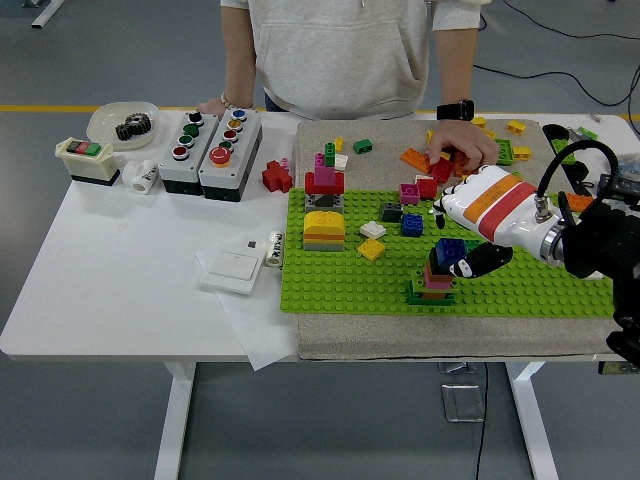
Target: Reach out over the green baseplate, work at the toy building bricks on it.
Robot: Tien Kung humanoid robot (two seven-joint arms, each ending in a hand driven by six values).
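Note:
The green baseplate [340, 280] lies on a grey cloth at the right of the table. A small stack [435, 280] stands near its front edge: green base, pink and brown bricks, a blue brick [450, 250] on top. My right hand [462, 238], white with an orange band, reaches in from the right and hovers at the stack's top. Its dark thumb [482, 261] lies against the blue brick's right side, and the other fingers [441, 212] are spread above it. Nothing is lifted. A person's hand [465, 145] rests on loose red bricks behind the plate.
On the plate stand a yellow dome block [324, 229], a red-and-pink tower [325, 178] and several small bricks. Loose bricks [510, 150] lie on the cloth behind. Two button boxes [210, 140], a switch plate [232, 266] and a bowl with gears [125, 122] sit on the left.

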